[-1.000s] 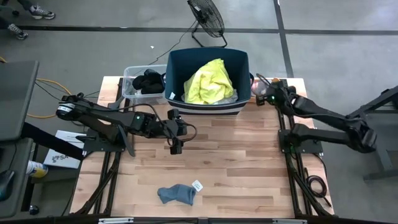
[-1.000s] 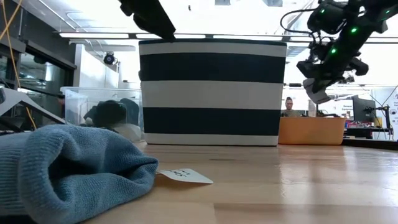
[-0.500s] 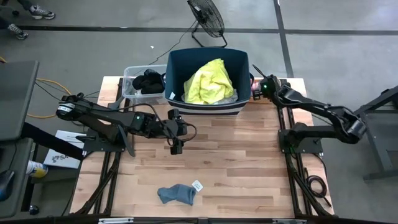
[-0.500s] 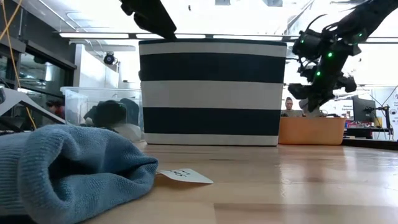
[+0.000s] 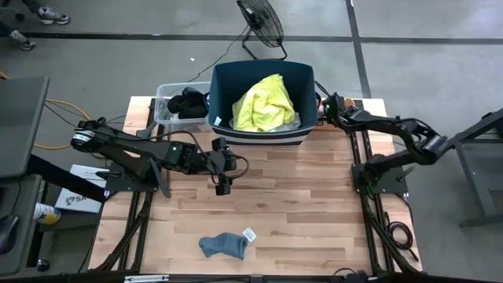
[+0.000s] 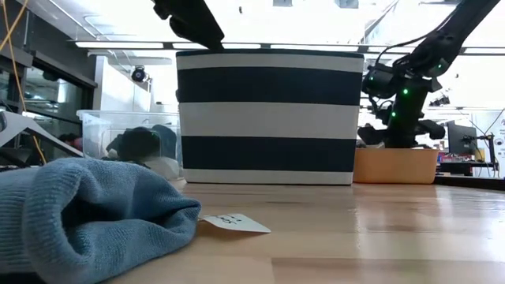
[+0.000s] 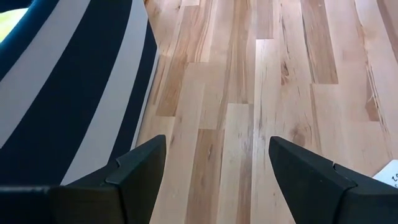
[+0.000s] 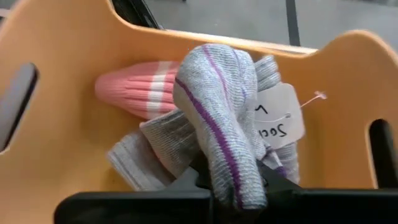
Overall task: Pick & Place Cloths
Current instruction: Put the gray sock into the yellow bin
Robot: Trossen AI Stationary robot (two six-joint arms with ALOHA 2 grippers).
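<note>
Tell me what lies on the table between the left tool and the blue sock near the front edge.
Only bare wooden planks: in the high view, nothing sits between the open left tool and the crumpled blue sock, whose white paper tag lies beside it.

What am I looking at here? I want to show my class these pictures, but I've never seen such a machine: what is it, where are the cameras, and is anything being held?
It is a robot with two dark arms at a wooden table. One camera looks straight down, one sits at table height, and one rides on each wrist.

On the table stand a striped navy tub holding a yellow shirt, a clear bin with dark cloths, and an orange tray. A blue sock lies near the front edge.

The left hand hangs open above bare wood, holding nothing. The right hand is over the orange tray, shut on a grey sock with a purple stripe and a paper tag. A pink sock lies beside it.
</note>
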